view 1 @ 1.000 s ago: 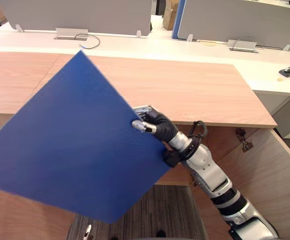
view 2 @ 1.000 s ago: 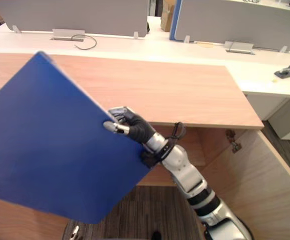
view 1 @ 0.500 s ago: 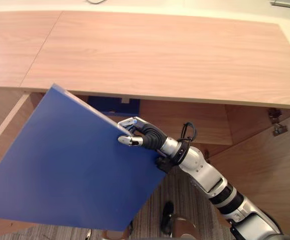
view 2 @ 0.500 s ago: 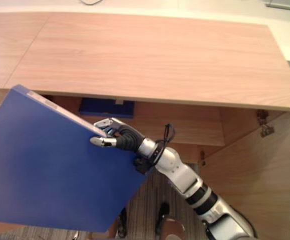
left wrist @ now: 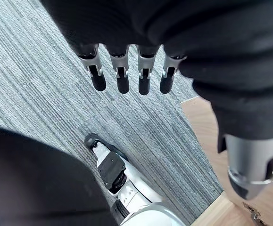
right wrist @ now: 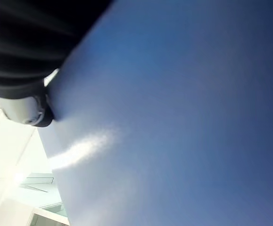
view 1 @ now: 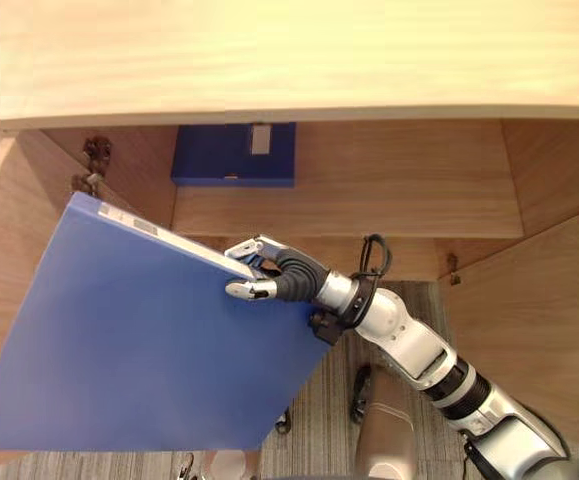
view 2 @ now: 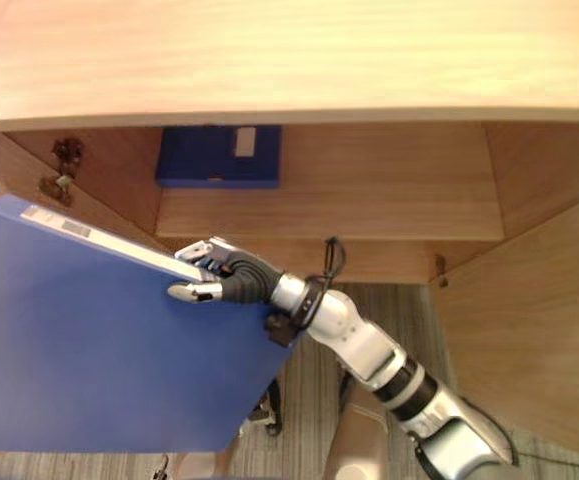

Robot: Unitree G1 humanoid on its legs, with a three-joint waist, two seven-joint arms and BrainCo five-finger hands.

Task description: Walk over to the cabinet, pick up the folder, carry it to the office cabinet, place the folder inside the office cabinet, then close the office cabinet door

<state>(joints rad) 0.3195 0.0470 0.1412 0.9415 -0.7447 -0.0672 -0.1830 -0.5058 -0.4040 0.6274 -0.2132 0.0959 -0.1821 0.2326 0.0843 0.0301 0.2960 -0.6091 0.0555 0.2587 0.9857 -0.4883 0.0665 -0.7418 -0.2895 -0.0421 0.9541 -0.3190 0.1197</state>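
Note:
My right hand (view 1: 269, 275) pinches the upper right edge of a large blue folder (view 1: 139, 350), thumb on its face and fingers over the spine. The folder tilts in the air in front of the open office cabinet (view 1: 369, 200), below its wooden top. Its blue face (right wrist: 183, 122) lies close against the right wrist camera. A second blue folder (view 1: 234, 155) lies flat on the shelf inside the cabinet. My left hand (left wrist: 127, 70) hangs over the grey carpet with its fingers straight and nothing in it.
The cabinet's wooden top (view 1: 289, 55) runs across the view. One open door (view 1: 529, 330) stands at the right and another (view 1: 9, 230) at the left behind the held folder. Grey striped carpet (view 1: 319, 420) lies below.
The camera has tilted down, so the cabinet's inside now shows under the top. My right hand still holds the folder, which sits lower, level with the shelf opening.

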